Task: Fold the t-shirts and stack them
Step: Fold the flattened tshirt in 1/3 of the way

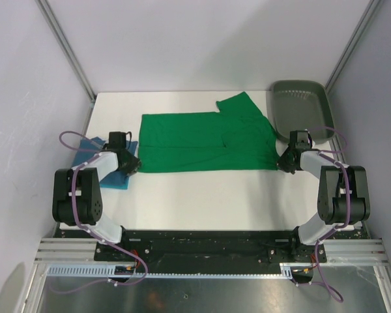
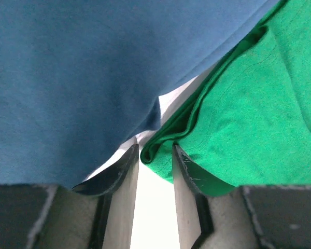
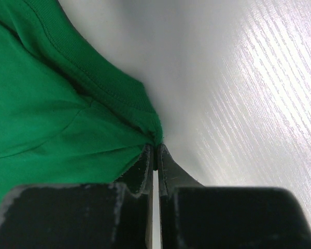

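The green t-shirt [image 1: 208, 140] lies folded in half lengthwise across the middle of the white table, one sleeve sticking out toward the back. A teal blue t-shirt [image 1: 88, 145] lies folded at the left, partly under my left arm. My left gripper [image 1: 131, 164] sits at the green shirt's near-left corner. In the left wrist view its jaws [image 2: 155, 153] stand open, with the folded green edge [image 2: 160, 148] at the tips and the blue t-shirt [image 2: 67, 78] just beyond. My right gripper [image 1: 283, 163] is shut on the green shirt's near-right corner [image 3: 156, 137].
A dark grey-green tray [image 1: 300, 107] stands tilted at the back right, close behind my right gripper. Bare white table [image 1: 202, 195] stretches between the shirt and the arm bases. Grey walls close in the left, right and back.
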Robot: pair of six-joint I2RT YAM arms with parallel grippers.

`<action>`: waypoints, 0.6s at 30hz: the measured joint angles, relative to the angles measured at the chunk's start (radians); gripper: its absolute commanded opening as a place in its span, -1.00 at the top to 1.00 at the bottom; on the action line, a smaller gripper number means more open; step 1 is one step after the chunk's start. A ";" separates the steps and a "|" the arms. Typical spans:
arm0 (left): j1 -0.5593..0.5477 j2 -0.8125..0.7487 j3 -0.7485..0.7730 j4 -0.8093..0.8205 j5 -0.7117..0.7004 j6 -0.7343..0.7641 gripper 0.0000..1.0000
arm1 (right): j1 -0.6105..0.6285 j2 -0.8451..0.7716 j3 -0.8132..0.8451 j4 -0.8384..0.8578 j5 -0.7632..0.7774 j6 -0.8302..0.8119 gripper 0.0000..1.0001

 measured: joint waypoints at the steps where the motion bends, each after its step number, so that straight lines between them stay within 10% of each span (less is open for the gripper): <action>1: -0.005 0.005 0.004 0.000 -0.002 0.000 0.33 | 0.000 0.000 0.000 0.000 -0.002 -0.001 1.00; 10: -0.072 0.017 0.012 0.002 -0.048 -0.017 0.95 | -0.010 0.000 0.000 -0.002 -0.008 -0.008 1.00; 18: -0.080 -0.055 0.009 -0.067 -0.114 -0.024 1.00 | -0.035 -0.042 0.000 -0.090 -0.022 -0.014 1.00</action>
